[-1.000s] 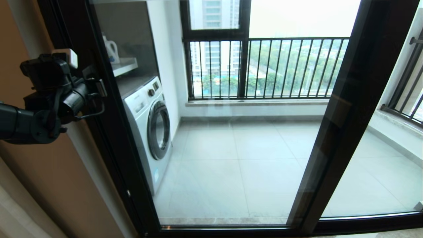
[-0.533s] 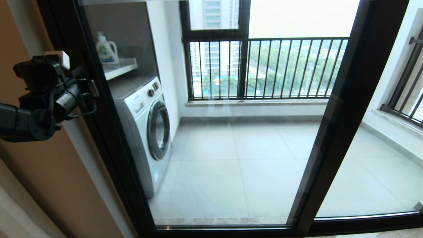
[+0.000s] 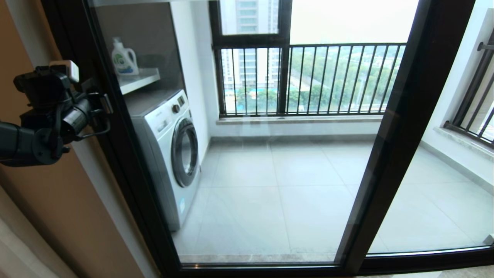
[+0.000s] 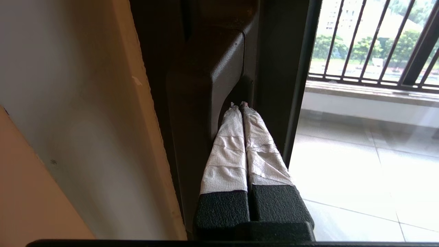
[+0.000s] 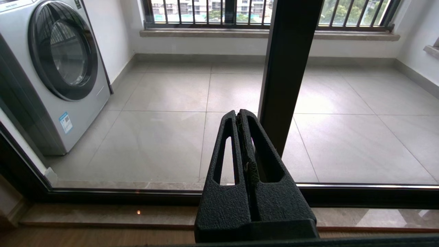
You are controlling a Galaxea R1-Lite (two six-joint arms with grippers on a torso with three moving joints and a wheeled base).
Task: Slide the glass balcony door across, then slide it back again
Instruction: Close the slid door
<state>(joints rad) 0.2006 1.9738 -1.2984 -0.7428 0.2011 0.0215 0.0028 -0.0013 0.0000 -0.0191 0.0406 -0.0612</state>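
The glass balcony door [image 3: 270, 185] fills the middle of the head view, and its black left upright [image 3: 127, 166] stands close to the wall. In the left wrist view, a small black latch handle [image 4: 205, 75] sits on that upright [image 4: 274, 68]. My left gripper [image 3: 105, 103] is shut, with nothing between its fingers. Its white-wrapped fingertips [image 4: 239, 105] are tucked in behind the latch handle. My right gripper [image 5: 239, 114] is shut and empty. It hangs low in front of the glass near a black upright [image 5: 288, 68] and is out of the head view.
A second black-framed glass panel [image 3: 436, 216] lies to the right of the dark upright [image 3: 401, 135]. Behind the glass are a washing machine [image 3: 173, 154], a detergent bottle [image 3: 124, 58] on a shelf, and black-barred railing windows [image 3: 308, 77]. A beige wall [image 3: 58, 200] is at the left.
The door and my left gripper have moved left toward the wall, most of it in the earlier half second. The detergent bottle now shows fully through the glass.
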